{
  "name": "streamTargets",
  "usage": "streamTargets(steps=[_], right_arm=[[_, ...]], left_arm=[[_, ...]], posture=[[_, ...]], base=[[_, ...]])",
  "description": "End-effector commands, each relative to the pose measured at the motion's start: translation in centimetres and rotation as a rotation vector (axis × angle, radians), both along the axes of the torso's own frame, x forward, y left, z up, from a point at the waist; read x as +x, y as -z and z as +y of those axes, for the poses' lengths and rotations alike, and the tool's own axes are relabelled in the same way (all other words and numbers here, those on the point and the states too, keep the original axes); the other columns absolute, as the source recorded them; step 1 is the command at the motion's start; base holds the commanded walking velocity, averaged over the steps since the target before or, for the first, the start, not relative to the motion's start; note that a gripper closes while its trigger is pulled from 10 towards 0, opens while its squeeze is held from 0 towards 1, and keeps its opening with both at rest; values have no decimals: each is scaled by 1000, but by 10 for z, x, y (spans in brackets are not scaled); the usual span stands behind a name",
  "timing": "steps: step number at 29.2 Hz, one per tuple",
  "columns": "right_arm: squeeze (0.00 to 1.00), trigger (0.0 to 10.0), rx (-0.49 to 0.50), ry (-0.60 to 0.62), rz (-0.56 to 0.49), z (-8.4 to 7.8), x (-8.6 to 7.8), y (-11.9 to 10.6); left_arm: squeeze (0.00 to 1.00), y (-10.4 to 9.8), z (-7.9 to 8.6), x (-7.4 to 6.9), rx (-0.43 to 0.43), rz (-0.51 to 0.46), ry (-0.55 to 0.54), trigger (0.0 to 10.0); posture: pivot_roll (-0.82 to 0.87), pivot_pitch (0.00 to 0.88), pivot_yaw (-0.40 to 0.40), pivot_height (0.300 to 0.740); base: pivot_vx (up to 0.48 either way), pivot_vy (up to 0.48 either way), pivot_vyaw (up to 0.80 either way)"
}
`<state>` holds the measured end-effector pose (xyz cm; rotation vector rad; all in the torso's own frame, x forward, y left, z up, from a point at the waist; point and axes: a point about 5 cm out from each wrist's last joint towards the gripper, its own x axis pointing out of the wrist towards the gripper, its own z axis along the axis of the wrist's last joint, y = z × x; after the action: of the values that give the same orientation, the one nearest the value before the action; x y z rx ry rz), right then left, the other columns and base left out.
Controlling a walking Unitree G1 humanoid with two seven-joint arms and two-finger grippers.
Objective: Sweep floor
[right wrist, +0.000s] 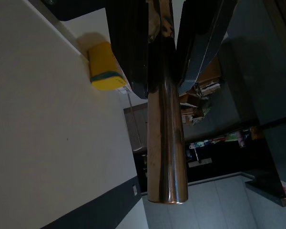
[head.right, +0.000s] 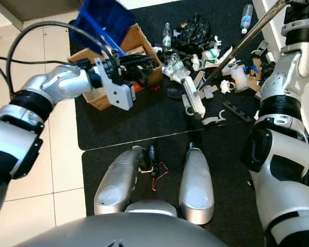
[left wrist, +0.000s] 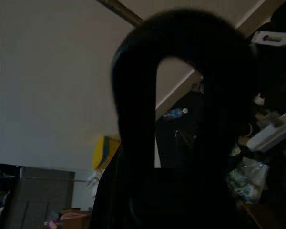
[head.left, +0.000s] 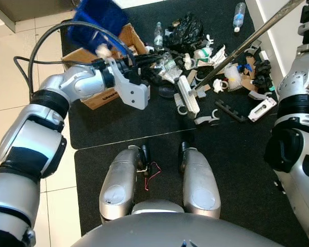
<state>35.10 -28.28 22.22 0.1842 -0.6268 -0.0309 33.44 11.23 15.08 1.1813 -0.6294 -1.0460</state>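
Jaws of the right gripper (right wrist: pixel 162 52) clamp the broom handle (right wrist: pixel 166 138); left gripper (head.left: pixel 139 62) jaw state cannot be determined. Left arm extends toward 12 o'clock over the cardboard box (head.left: pixel 100 98). Broom head (head.left: pixel 188 96) rests against the litter pile (head.left: pixel 216 62) at 1 o'clock on the black mat (head.left: pixel 123 123). Right wrist view adds a yellow object (right wrist: pixel 105 67).

A: What colours are there?
B: A black mat (head.left: pixel 118 128) on pale cream floor tiles (head.left: pixel 10 77), and a brown cardboard box (head.right: pixel 100 98) beside a blue dustpan (head.left: pixel 100 20).
A: And the broom?
B: A shiny silver handle (right wrist: pixel 166 133) with a white head (head.left: pixel 188 96); a yellow box with a teal band (right wrist: pixel 104 67) sits by the wall.
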Motion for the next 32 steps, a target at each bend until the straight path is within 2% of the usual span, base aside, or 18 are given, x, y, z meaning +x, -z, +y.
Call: streamTargets(steps=[1,7,9,11,13,15,18,19,21,22,25,26,28,30,31,32], right_arm=[[0,10000,-10,3,-47,0,-2,-9],[0,10000,-8,0,-45,1,-1,-8],[0,10000,-9,-23,-54,3,0,-10],[0,10000,-8,-34,-60,5,0,-11],[0,10000,-14,-72,-80,10,1,-16],[0,10000,-27,-116,-106,15,2,-23],[0,10000,-28,-129,-114,16,2,-25],[0,10000,-27,-137,-118,16,2,-26],[0,10000,-24,-184,-128,20,2,-29],[0,10000,-24,-184,-128,20,2,-29],[0,10000,-40,-250,-135,25,0,-32],[0,10000,-40,-250,-135,25,0,-32],[0,10000,-55,-255,-146,25,-3,-34],[0,10000,-56,-258,-155,23,-6,-37],[0,10000,-56,-258,-155,23,-6,-37],[0,10000,-58,-251,-158,20,-7,-38]], left_arm=[[0,-7,8,3,20,-49,-2,10000],[0,-21,11,9,-20,-122,-35,10000],[0,-36,15,17,-88,-160,-90,10000],[0,-41,17,19,-114,-168,-110,10000],[0,-53,20,25,-204,-172,-174,10000],[0,-68,24,33,-343,-178,-250,10000],[0,-71,25,33,-364,-180,-258,10000],[0,-74,25,35,-395,-181,-271,10000],[0,-88,30,41,-529,-165,-336,10000],[0,-88,30,41,-529,-165,-336,10000],[0,-107,40,48,-736,-114,-415,10000],[0,-107,40,48,-736,-114,-415,10000],[0,-116,42,52,-873,-23,-420,10000],[0,-118,41,54,-959,96,-403,10000],[0,-118,41,54,-959,96,-403,10000],[0,-117,41,54,-1001,169,-393,10000]], posture=[[68,120,56,740],[74,120,54,740],[76,120,54,740],[76,120,54,740],[76,118,56,740],[76,118,54,740],[76,117,55,740],[76,117,54,740],[74,117,56,740],[74,117,56,740],[72,116,59,740],[72,116,59,740],[73,116,66,740],[73,117,68,740],[73,117,68,740],[74,116,69,740]], base=[[0,0,0],[0,0,0],[0,0,0],[0,0,0],[0,0,0],[0,0,0],[0,0,0],[0,0,0],[0,0,0],[0,0,0],[0,0,0],[0,0,0],[0,0,0],[0,0,0],[0,0,0],[0,0,0]])
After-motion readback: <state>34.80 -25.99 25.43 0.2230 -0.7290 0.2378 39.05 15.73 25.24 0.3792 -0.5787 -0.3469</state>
